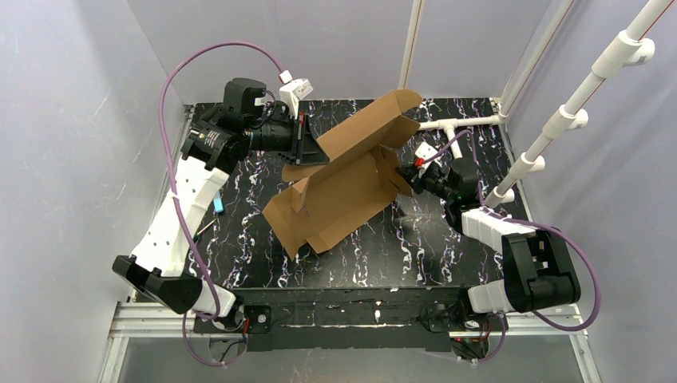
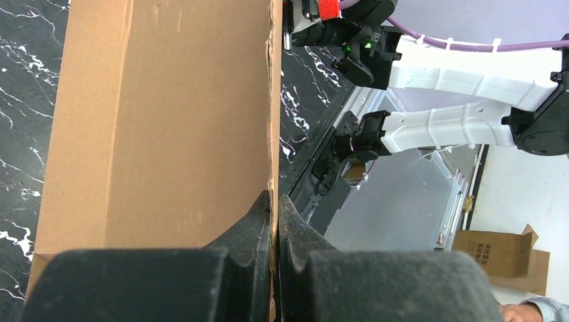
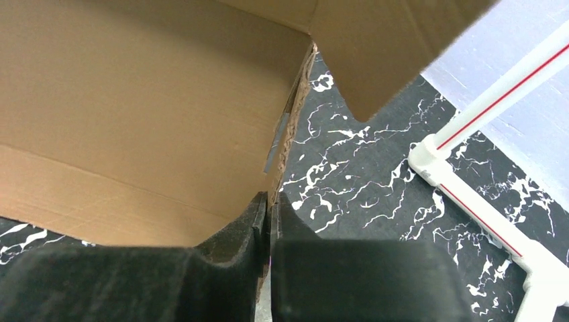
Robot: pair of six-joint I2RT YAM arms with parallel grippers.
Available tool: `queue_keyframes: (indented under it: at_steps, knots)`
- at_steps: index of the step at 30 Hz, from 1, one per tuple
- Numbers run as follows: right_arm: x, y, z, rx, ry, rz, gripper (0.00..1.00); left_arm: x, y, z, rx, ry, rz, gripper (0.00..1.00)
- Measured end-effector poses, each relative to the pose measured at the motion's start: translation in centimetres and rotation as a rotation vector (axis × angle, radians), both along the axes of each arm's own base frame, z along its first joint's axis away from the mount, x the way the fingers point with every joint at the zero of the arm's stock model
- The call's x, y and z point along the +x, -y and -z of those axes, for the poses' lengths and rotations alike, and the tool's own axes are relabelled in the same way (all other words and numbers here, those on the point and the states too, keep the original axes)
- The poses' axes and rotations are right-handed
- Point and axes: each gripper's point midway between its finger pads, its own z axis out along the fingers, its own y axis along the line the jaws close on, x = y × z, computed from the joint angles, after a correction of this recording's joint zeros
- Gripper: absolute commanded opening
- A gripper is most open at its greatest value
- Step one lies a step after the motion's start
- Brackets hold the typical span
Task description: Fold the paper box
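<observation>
The paper box [image 1: 343, 187], a brown cardboard sheet with raised flaps, is held tilted above the middle of the black marbled table [image 1: 415, 247]. My left gripper [image 1: 307, 148] holds its far left edge. In the left wrist view the left gripper [image 2: 275, 201] is shut with the thin edge of the paper box [image 2: 161, 121] pinched between its fingers. My right gripper [image 1: 401, 177] is at the box's right side. The right wrist view shows the right gripper [image 3: 270, 202] nearly together on the edge of a wall of the paper box [image 3: 134, 121], with a flap folded over above.
A white pipe frame [image 1: 455, 124] lies on the table at the back right, close behind my right gripper, and its pipe [image 3: 470, 194] shows in the right wrist view. A small blue object [image 1: 218, 204] lies by the left arm. Grey walls close in both sides.
</observation>
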Motion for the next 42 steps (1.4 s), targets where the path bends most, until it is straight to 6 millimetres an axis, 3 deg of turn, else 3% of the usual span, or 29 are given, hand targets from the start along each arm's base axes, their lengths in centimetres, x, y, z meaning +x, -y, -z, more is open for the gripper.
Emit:
queue_keyframes:
  at_steps: [5, 9, 14, 23, 30, 32, 38, 42]
  knots:
    - [-1.0, -0.3, 0.3, -0.028, -0.011, -0.048, 0.34, -0.1, 0.1, 0.0, -0.008, -0.003, 0.007, 0.0]
    - [-2.4, -0.7, 1.8, -0.051, -0.085, -0.105, 0.46, -0.2, 0.1, 0.5, -0.002, -0.011, 0.007, 0.0]
    - [-4.0, -0.9, 2.9, -0.058, -0.21, -0.169, 0.51, 0.0, -0.2, 1.8, 0.027, -0.038, -0.01, 0.0]
    - [-3.7, -0.2, 1.2, -0.019, -0.29, -0.173, 0.56, -0.4, -0.4, 2.0, 0.038, -0.03, 0.002, 0.0]
    - [-2.3, 1.4, -4.2, -0.001, -0.297, -0.187, 0.67, -0.2, -1.0, 1.9, 0.07, 0.006, -0.002, 0.0]
    - [-2.3, 1.6, -4.8, -0.008, -0.296, -0.192, 0.7, 0.0, -1.3, 2.0, 0.092, 0.026, -0.018, 0.0]
    - [-2.6, 2.2, -4.6, -0.039, -0.365, -0.155, 0.77, 1.8, -2.8, 2.1, 0.187, 0.102, -0.083, 0.0]
    - [-1.9, 2.5, -2.9, -0.11, -0.418, -0.097, 0.77, 3.3, -3.3, 1.2, 0.217, 0.146, -0.113, 0.0]
